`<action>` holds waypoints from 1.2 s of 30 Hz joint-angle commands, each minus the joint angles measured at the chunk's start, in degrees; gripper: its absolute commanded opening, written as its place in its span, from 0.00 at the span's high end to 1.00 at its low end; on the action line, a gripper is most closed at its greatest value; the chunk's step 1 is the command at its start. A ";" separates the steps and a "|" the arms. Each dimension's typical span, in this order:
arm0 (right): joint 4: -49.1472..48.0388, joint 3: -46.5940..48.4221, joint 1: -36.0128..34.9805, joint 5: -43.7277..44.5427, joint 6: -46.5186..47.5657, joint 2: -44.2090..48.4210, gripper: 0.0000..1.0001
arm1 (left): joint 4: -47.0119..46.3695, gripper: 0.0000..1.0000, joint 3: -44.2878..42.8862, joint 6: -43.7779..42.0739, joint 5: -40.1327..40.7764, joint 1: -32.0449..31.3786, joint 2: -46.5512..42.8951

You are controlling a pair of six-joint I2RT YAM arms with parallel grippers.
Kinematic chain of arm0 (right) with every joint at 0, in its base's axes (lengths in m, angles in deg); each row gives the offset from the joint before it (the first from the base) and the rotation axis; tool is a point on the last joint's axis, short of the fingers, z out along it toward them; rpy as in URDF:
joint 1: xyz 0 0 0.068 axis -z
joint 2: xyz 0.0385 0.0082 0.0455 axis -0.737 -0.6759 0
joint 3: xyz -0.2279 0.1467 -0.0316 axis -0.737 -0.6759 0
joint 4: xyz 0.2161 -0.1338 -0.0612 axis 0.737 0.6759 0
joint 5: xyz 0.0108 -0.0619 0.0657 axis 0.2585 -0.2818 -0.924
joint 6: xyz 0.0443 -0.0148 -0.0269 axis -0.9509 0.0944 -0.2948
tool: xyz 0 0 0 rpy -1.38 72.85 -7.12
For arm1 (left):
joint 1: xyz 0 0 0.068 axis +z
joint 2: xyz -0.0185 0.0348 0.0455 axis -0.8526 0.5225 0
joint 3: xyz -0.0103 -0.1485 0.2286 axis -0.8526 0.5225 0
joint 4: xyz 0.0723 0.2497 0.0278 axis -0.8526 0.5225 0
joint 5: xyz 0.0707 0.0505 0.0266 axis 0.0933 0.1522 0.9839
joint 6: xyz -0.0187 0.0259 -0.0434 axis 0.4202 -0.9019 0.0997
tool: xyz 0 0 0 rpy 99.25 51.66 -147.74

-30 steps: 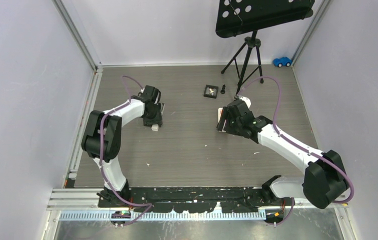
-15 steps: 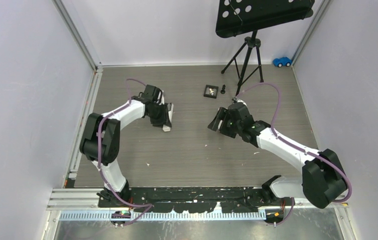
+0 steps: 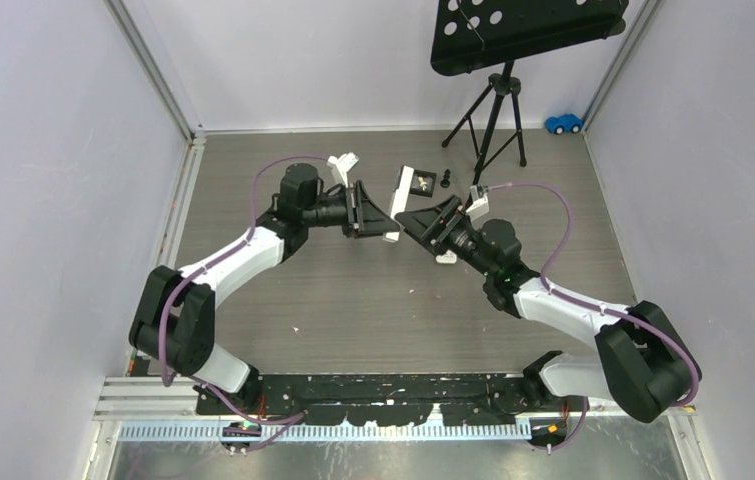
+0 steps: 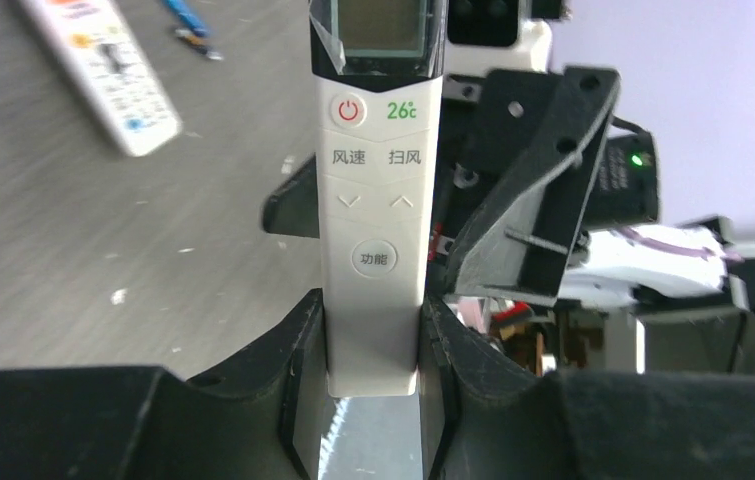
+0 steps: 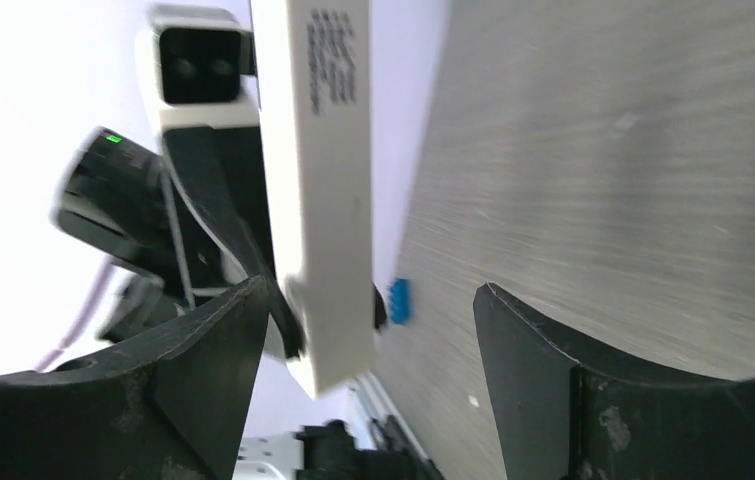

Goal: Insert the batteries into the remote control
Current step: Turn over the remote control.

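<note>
The left end effector (image 4: 373, 325) is closed narrowly on the lower end of a white remote control (image 4: 373, 200), with one finger against each long edge just below the round button. The remote control stands crosswise to the fingers, its button face and small display turned toward the left wrist. Facing it from the other side, the right end effector (image 5: 371, 295) is spread wide. The remote control's plain back, with its printed label, sits in that gap much nearer one finger than the other, and I cannot tell whether that finger touches it. Seen from the left wrist, one black wedge-shaped finger (image 4: 538, 190) of the right end effector shows just beside the remote control's edge, and the other peeks out behind the opposite edge. From above, both arms reach inward and meet over the far half of the grey wood-grain tabletop (image 3: 353, 300), holding the remote control up between them. On the tabletop beyond lies a second white remote (image 4: 103, 70) with coloured buttons. Just past it is a slim blue battery (image 4: 185, 15), with another small piece beside it that is too blurred to name. At the back stands a black tripod stand (image 3: 493, 110), and a tiny blue toy car (image 3: 563, 123) sits in the far right corner.
</note>
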 commanded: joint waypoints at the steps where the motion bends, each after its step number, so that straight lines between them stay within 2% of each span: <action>1: -18.15 1.88 0.24 -0.70 -5.20 0.40 0.20 | -15.57 1.00 1.30 9.19 -7.62 -1.37 -3.64; 5: -19.36 2.94 0.24 -0.82 -5.62 0.18 0.23 | -25.42 1.00 3.09 15.32 -10.00 -1.37 -3.63; 9: -21.64 3.89 0.24 -2.27 -5.83 -0.81 0.36 | -32.50 1.00 4.46 19.51 -11.86 -1.42 -2.95; 13: -22.81 5.84 0.22 -5.62 -5.56 -2.63 0.52 | -34.73 1.00 5.05 21.23 -12.03 -1.37 -2.53; 16: -23.13 7.09 0.24 -8.27 -4.26 -3.45 0.57 | -34.96 1.00 4.91 21.32 -11.90 -1.43 -2.45; 19: -21.00 8.47 0.21 -9.71 -2.60 -3.54 0.67 | -34.80 1.00 4.49 21.30 -12.40 -1.38 -2.55; 20: -19.58 9.03 0.17 -10.26 -1.63 -3.35 0.73 | -34.11 0.97 4.16 20.73 -12.98 -1.37 -2.59; 21: -17.53 9.71 0.22 -10.84 0.01 -2.93 0.79 | -32.61 0.87 3.68 19.70 -13.51 -1.37 -2.73; 23: -12.90 10.84 0.18 -12.35 4.30 -1.40 0.89 | -27.62 0.62 2.49 16.06 -14.09 -1.22 -3.61; 24: -9.80 11.44 0.22 -13.17 7.33 -0.36 0.93 | -23.99 0.52 1.82 13.29 -14.26 -1.01 -4.16; 26: -1.38 13.44 0.24 -15.63 15.02 2.29 0.99 | -13.46 0.37 -0.19 5.60 -13.95 0.04 -6.43; 28: 10.05 16.40 0.24 -17.78 23.60 4.64 1.00 | 0.46 0.27 -3.55 -4.11 -12.51 1.36 -8.53; 30: 18.53 18.76 0.24 -21.36 30.55 5.92 1.00 | 17.33 0.22 -7.89 -13.94 -10.81 2.60 -10.08; 34: 29.37 23.65 0.24 -34.57 37.26 4.56 1.00 | 36.73 0.20 -16.98 -28.73 -10.95 3.46 -11.19; 36: 30.81 24.86 0.20 -40.67 37.47 3.77 1.00 | 45.33 0.22 -21.07 -35.24 -11.83 3.46 -11.09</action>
